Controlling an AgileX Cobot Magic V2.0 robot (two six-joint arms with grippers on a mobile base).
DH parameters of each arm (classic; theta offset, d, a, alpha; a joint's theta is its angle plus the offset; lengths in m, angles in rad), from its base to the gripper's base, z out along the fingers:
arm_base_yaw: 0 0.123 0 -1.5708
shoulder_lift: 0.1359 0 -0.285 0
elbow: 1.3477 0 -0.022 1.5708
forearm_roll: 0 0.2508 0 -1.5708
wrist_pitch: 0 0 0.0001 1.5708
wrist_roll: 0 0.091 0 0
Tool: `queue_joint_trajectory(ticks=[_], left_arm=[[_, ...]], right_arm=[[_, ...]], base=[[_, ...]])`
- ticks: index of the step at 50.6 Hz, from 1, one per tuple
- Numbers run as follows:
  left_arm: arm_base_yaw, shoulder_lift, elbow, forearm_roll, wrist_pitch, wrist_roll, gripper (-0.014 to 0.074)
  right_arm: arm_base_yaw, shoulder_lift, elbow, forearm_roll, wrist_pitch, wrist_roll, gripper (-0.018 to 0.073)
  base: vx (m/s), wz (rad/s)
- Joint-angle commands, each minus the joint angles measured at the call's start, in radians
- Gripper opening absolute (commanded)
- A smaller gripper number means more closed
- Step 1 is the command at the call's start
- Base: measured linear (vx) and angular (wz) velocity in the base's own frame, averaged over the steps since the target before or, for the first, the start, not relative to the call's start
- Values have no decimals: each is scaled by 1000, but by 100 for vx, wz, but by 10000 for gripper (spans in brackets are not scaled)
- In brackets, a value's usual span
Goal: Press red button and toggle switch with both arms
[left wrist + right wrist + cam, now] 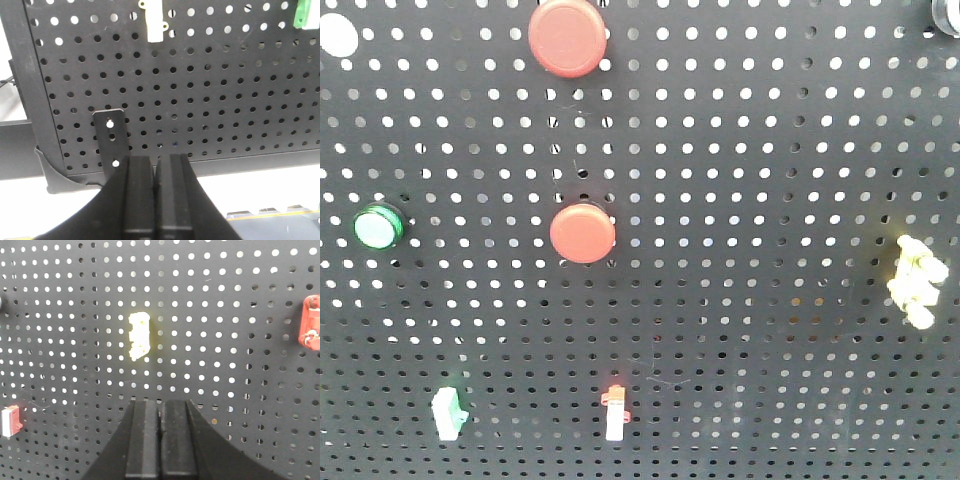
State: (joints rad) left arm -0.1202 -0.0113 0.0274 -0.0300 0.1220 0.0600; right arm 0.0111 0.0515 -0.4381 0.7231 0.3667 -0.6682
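The larger red button point(567, 38) sits at the top of the black pegboard point(770, 200); a smaller red button point(582, 233) is below it. Neither arm shows in the front view. My left gripper point(155, 162) is shut and empty, low before the board's bottom edge, below a white toggle switch point(155, 22). My right gripper point(160, 405) is shut and empty, facing the board just below a yellow toggle switch point(139, 336), apart from it. The yellow switch also shows in the front view point(917, 280) at the right.
A green button point(377, 228) is at the left. A green-white switch point(449, 413) and a red-white switch point(615, 410) are low on the board. A red switch point(311, 321) is at the right in the right wrist view. A black bracket point(112, 140) stands by the left gripper.
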Motion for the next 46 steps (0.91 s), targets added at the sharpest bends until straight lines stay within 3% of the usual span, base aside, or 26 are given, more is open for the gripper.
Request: queue_joint_trajectory(ticks=[1,29,32,36,44,46], left_arm=[[-1,-16,35,1,-84,-9,2],[-1,-16,35,1,-84,-9,2],[-1,-16,35,1,-84,-9,2],[-1,-16,35,1,-84,-9,2],[-1,-16,35,1,-84,-9,2],[-1,-16,35,1,-84,-9,2]], right_arm=[[-5,22,-23,17,-62,-1,-3],[-5,22,-21,2,-65,-8,-3],[-5,22,-9,-60,-69,5,-3],[-5,22,30,-206,-67,148,-3],[-5,22,203,-653,-160,630,-3],[-5,22,251,-734,-206,706,-3]], base=[[0,0],[0,0],[0,0],[0,0],[0,0],[0,0]])
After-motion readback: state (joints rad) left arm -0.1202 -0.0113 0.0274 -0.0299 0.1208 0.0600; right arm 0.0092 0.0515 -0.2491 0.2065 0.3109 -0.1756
